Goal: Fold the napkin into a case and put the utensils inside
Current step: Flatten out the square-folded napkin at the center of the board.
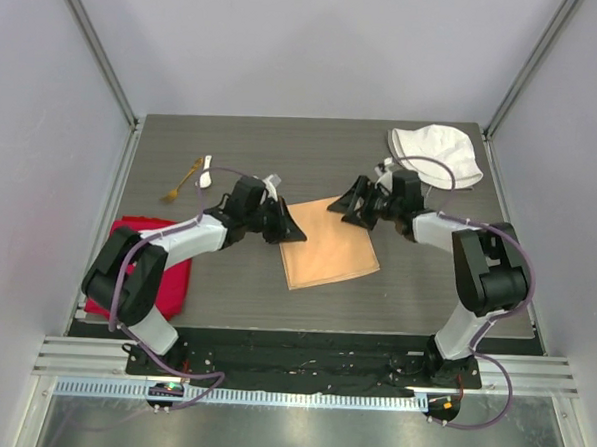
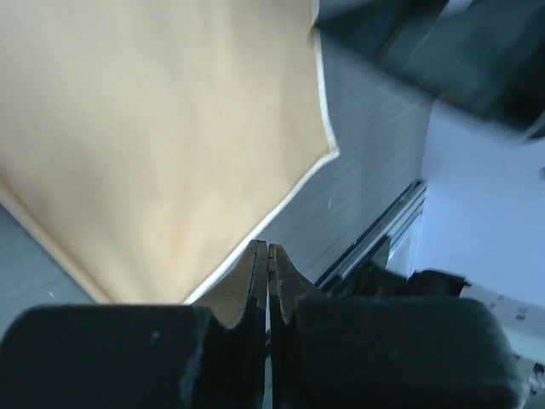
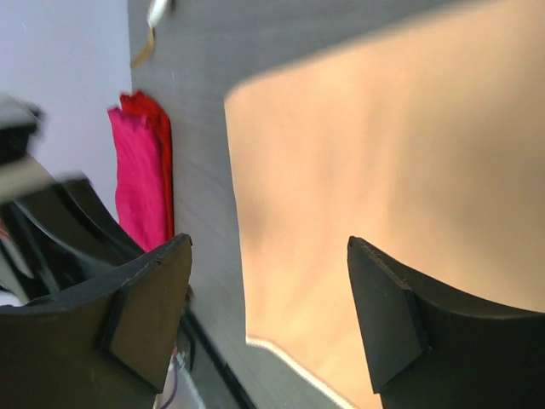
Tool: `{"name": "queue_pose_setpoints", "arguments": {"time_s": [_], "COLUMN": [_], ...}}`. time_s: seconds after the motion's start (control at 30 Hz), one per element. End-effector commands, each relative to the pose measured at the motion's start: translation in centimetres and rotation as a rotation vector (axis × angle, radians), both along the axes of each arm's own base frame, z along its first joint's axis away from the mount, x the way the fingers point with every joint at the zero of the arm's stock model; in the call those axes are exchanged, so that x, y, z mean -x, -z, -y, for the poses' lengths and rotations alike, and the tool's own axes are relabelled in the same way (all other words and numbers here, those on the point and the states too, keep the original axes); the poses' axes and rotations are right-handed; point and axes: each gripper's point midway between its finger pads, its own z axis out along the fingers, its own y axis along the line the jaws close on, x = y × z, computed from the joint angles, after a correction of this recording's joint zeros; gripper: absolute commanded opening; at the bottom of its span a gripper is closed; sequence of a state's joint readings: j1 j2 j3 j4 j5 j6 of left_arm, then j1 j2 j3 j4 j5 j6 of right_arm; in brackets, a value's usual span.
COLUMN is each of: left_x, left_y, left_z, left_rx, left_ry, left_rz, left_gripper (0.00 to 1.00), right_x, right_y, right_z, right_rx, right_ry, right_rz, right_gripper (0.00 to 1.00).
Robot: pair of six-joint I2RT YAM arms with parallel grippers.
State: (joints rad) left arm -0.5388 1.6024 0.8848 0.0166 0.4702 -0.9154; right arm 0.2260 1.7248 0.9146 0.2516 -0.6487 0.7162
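At the far left of the grey table, a bright red cloth lies bunched at the near left edge, partly under the left arm's elbow. Behind it, towards the back of the table, the thin gold fork lies at a slant, and the small white spoon sits just beside it on the right; both are well apart from the napkin. The left gripper hovers over the napkin's left side. In its wrist view the left gripper's fingers are pressed together with only a hairline slit between them, and no cloth shows between them; the tips hover near the napkin's white-hemmed edge. The peach-orange napkin lies flat in the middle of the table, turned slightly askew, between the two grippers. It fills much of both wrist views. The right gripper hovers at the napkin's far corner. Its fingers stand wide apart over the cloth in the wrist view and hold nothing. At the far right rear corner rests a white fabric hat, just behind the right arm.
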Motion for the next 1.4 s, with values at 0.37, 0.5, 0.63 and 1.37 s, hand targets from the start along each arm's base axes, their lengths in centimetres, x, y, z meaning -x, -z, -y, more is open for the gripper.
{"name": "queue_pose_setpoints", "arguments": {"time_s": [0.37,0.5,0.63,1.37], "left_x": [-11.4,-13.5,-14.9,-17.7], "left_y": [3.1,4.3,5.6,-5.2], "left_z": [-2.1,-3.5,-4.4,-8.5], "left_rx": [0.107,0.102,0.095,0.163], "left_ry": [-0.195,-0.231,-0.254,-0.309], "left_rz": [0.007,0.028,0.03,0.34], "left_gripper": [0.0,0.0,0.0,0.61], "right_x": [5.9,7.2,7.9,6.7], "right_y": [4.3,6.8,8.6,8.5], "right_z": [-4.8,-4.4,-3.7,-3.7], "right_rx": [-0.195,-0.21,-0.184,-0.119], "right_ry": [-0.101,-0.071,-0.037,-0.024], "right_rz": [-0.103,-0.179,-0.214,-0.187], "right_gripper": [0.14,0.01,0.01,0.29]}}
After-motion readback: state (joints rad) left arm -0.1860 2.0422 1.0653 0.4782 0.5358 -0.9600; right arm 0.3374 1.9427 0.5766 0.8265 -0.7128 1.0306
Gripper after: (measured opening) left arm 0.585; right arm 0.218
